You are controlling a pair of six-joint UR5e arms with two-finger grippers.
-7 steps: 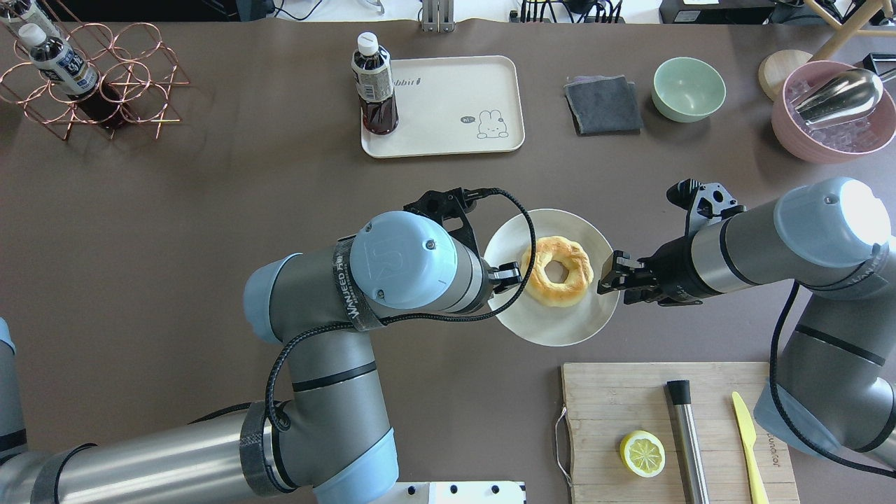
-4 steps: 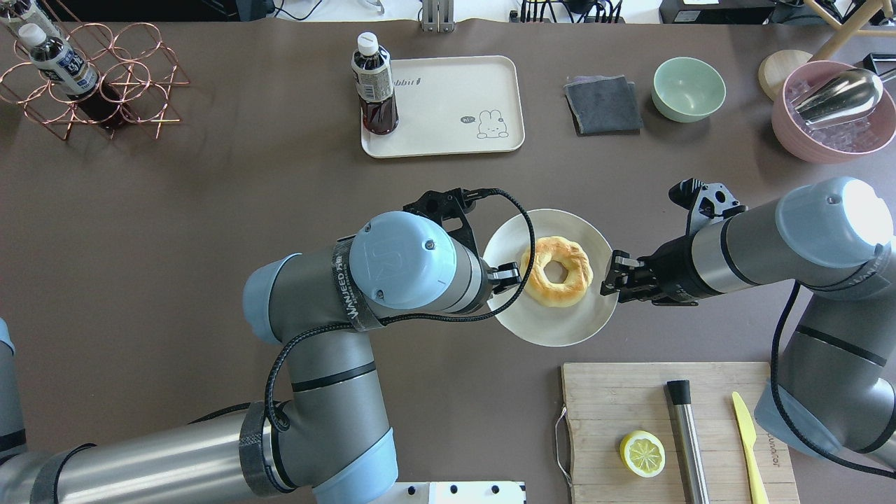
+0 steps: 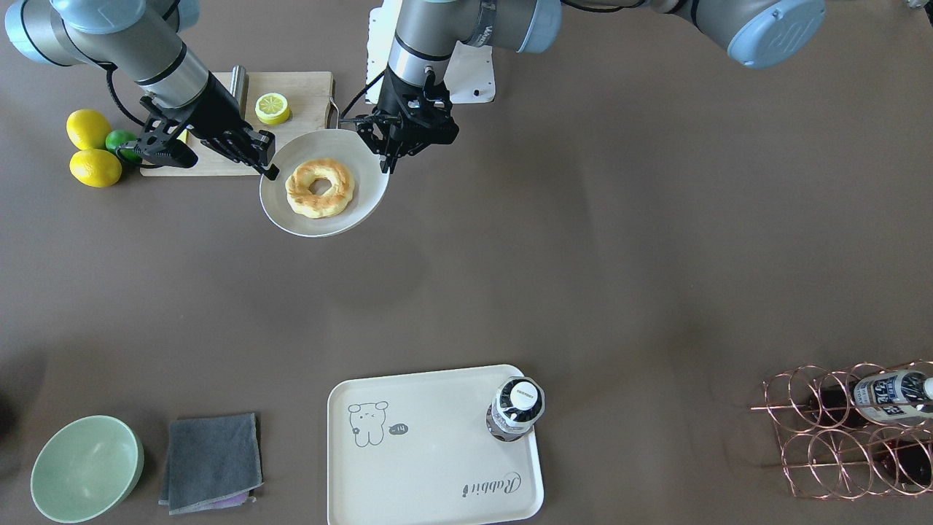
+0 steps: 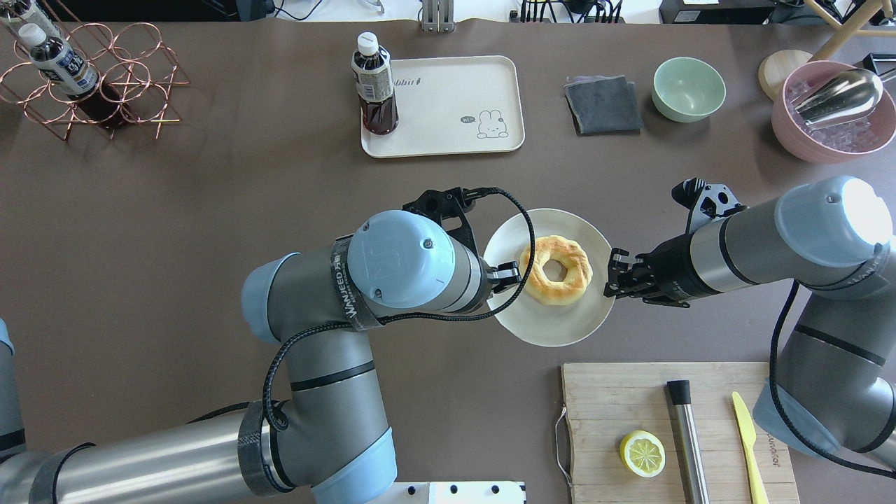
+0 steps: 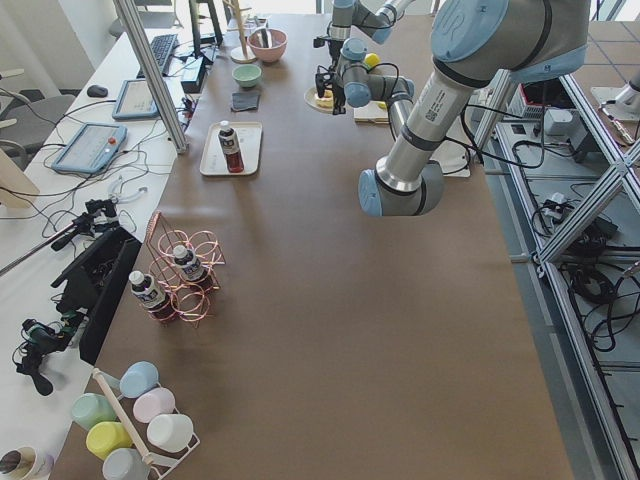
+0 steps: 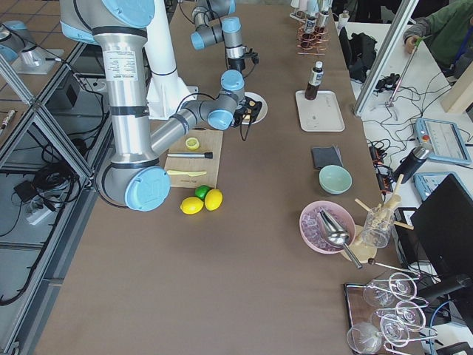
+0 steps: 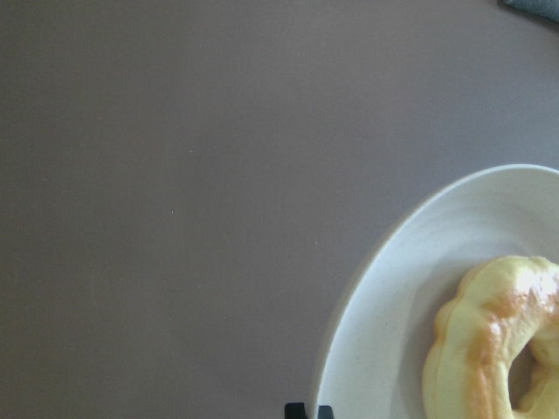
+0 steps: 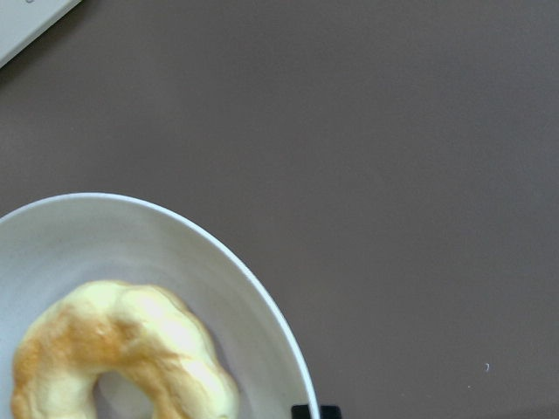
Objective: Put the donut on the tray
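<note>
A brown worktop (image 4: 210, 231) is seen, flanked in the left side view by a white desk (image 5: 40, 215) strewn with cables. The donut (image 4: 556, 269) is laid on a round white plate (image 4: 553, 329) near the middle, well apart from the tray (image 4: 455, 140), where a bottle (image 4: 374, 84) is stood. The left gripper (image 4: 516, 275) is set at one side of the plate's rim and the right gripper (image 4: 610, 280) at the opposite side. The left pair of jaws is clamped there; whether the right pair is clamped too cannot be told. Lemons (image 3: 95, 168) and a lime (image 3: 116, 138) beside the cutting board (image 3: 313, 87) are shown from the front and the right. A pink bowl (image 4: 826, 143) is shown overhead.
</note>
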